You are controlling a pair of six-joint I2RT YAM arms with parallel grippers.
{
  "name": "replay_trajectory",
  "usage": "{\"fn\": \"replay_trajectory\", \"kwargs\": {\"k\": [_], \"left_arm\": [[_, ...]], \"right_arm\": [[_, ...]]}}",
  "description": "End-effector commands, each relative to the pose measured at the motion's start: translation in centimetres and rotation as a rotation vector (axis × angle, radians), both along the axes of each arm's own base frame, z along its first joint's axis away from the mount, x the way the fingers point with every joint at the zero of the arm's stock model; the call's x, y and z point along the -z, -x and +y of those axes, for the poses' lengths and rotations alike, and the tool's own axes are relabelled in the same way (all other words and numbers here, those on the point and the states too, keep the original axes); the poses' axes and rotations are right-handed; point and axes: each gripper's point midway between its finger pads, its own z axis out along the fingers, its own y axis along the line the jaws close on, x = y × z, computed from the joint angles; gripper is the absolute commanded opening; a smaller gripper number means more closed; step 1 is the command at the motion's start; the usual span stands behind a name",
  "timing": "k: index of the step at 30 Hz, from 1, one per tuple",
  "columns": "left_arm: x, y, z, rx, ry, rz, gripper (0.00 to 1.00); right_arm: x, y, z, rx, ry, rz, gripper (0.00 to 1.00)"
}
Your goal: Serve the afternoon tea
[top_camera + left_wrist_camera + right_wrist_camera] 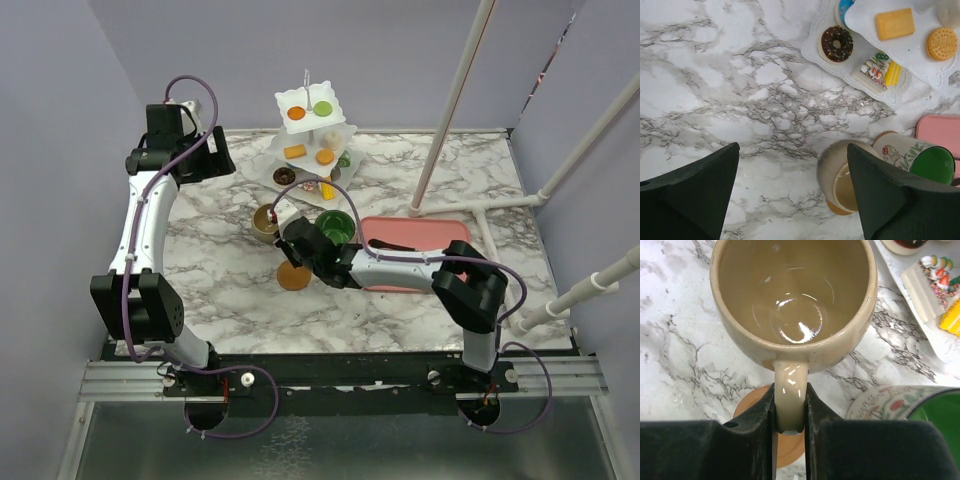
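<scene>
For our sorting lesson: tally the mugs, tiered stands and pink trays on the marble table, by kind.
Mugs: 2, the beige mug and the green-inside mug
Tiered stands: 1, the white stand
Pink trays: 1, the pink tray
Total: 4

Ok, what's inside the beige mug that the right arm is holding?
Nothing: the beige mug shows only its bare, glossy bottom. The right tool, shut on the handle, covers none of the inside.

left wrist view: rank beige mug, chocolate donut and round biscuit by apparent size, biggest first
1. beige mug, closest to camera
2. chocolate donut and round biscuit look alike; biscuit sits higher, nearer the camera, so unranked
</scene>
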Motion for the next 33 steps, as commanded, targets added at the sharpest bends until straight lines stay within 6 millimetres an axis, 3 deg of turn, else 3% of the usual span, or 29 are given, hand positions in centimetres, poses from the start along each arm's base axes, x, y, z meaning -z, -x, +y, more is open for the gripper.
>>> {"fn": "replay_trajectory", "kwargs": {"k": [1, 3, 12, 28, 33], "left_arm": [[-0.7, -0.5, 1.7, -0.021, 0.004, -0.020, 0.92], [-0.4, -0.7, 1.9, -0.019, -0.006, -0.018, 0.99], [1.7, -0.4, 2.2, -0.007, -0.028, 0.015, 0.99], [2.8, -0.2, 2.0, 0.037, -0.045, -0.007, 0.99], [3.2, -0.1, 2.3, 0.041, -0.062, -0.001, 0.99]], "right_arm": [[-6.6, 1.0, 0.7, -0.010, -0.190, -0.064, 0.01], [-6.3, 2.0, 0.2, -0.016, -0.187, -0.057, 0.01], [-3.0, 5.2, -1.7, -0.041, -0.175, 0.003, 0.01], [1.6, 7.5, -2.4, -0.093, -0.137, 0.060, 0.01], [1.5, 7.9, -2.8, -0.083, -0.125, 0.026, 0.01]]}}
